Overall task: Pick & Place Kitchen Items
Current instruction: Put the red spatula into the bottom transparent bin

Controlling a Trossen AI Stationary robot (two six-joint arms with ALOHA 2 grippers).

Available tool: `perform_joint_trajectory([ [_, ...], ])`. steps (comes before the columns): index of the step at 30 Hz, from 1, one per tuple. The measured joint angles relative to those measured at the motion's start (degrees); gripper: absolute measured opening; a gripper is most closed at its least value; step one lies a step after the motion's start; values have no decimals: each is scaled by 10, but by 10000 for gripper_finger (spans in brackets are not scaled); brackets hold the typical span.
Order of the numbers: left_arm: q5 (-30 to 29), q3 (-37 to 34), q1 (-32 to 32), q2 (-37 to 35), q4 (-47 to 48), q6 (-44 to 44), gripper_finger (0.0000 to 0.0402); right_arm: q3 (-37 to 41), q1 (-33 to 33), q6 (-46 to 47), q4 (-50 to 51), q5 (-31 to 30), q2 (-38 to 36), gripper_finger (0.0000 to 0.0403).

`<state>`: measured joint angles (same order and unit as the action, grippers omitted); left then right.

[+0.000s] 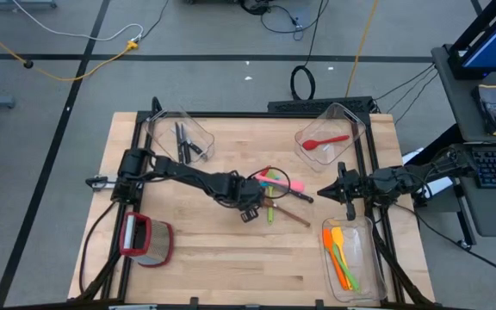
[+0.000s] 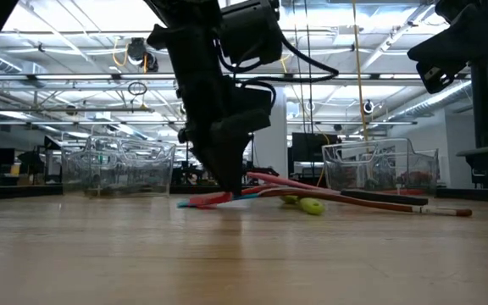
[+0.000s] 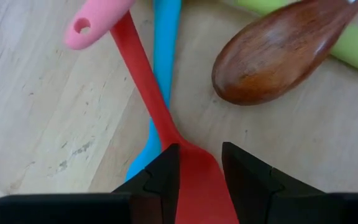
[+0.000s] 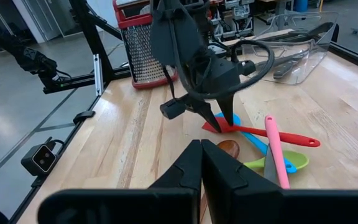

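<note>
- Red spatula [image 3: 166, 124] lies flat on the wooden tabletop [image 1: 213, 250], its blade between the fingers of the left claw [image 3: 199, 171], which has not closed on it; its handle runs straight away from the claw.
- Its handle end passes under a pink utensil [image 3: 95, 22], and the blade's tip is hidden by the fingers.
- A blue utensil [image 3: 160, 68] lies alongside, partly beneath the red one; a wooden spoon [image 3: 272, 59] and a green utensil [image 3: 353, 50] are just beyond.
- The right claw [image 4: 201, 165] is clenched and empty, hovering near the pile.

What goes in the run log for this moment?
left pincer: part open around red silicone spatula, table centre | right pincer: shut, waiting
</note>
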<state>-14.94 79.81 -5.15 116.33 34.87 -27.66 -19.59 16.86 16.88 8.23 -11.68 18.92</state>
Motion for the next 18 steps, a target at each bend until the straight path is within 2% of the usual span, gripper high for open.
perform_joint_trajectory([
  [8,46,0,5,-45,-9,-43,124,0,0,0,2,0,0,0],
  [13,80,0,16,-50,-2,-76,124,0,0,0,3,0,0,0],
  [18,82,0,22,-51,-6,-89,124,0,0,0,3,0,0,0],
])
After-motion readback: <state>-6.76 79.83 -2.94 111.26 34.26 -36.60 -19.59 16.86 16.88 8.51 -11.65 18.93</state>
